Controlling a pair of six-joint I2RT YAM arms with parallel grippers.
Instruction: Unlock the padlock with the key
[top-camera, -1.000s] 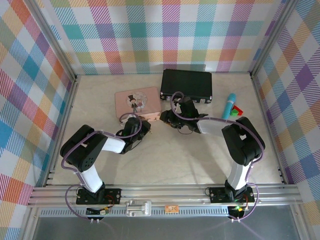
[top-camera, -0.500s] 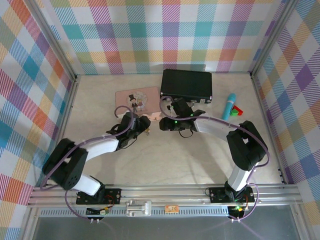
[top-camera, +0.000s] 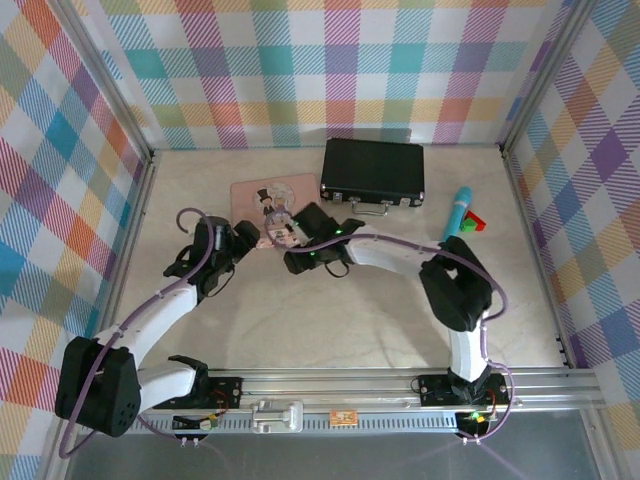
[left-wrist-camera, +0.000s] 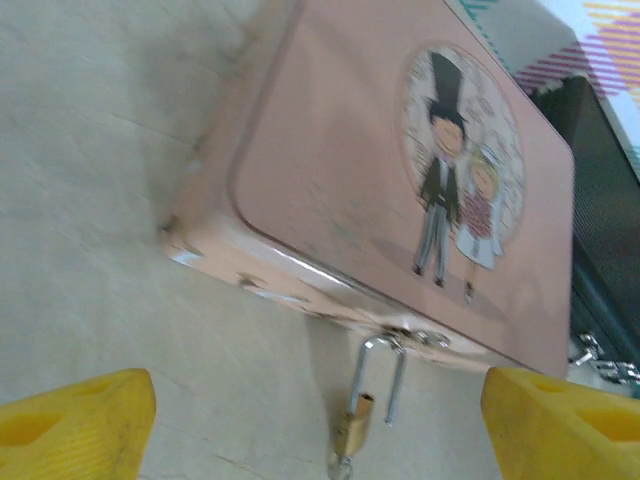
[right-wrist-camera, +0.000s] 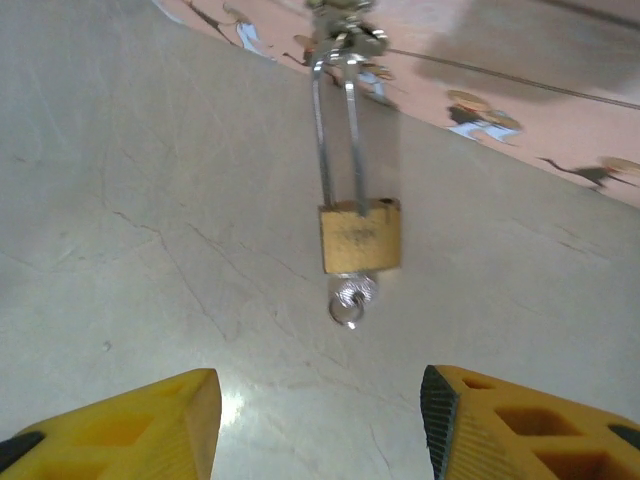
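A pink tin (top-camera: 262, 193) (left-wrist-camera: 360, 170) lies at mid-table. The small brass padlock (right-wrist-camera: 360, 237) (left-wrist-camera: 353, 432) hangs by its silvery shackle (right-wrist-camera: 338, 130) (left-wrist-camera: 377, 375) from the clasp on the tin's front edge. In the left wrist view one shackle leg ends free beside the body. The key (right-wrist-camera: 350, 297) sticks in the padlock's underside, and a small ring hangs on it. My right gripper (right-wrist-camera: 320, 420) (top-camera: 298, 258) is open, just short of the key, touching nothing. My left gripper (left-wrist-camera: 320, 430) (top-camera: 246, 238) is open at the tin's left front corner, with the padlock well beyond its raised fingers.
A black case (top-camera: 372, 170) lies behind and to the right of the tin. A blue tube (top-camera: 458, 212) and a red-and-green block (top-camera: 477, 222) sit at the right. Plaid walls close in the table on three sides.
Both grippers have moved left along the tin's front edge. The left arm has swung out to the left and stretched. The right gripper has backed off a little from the tin.
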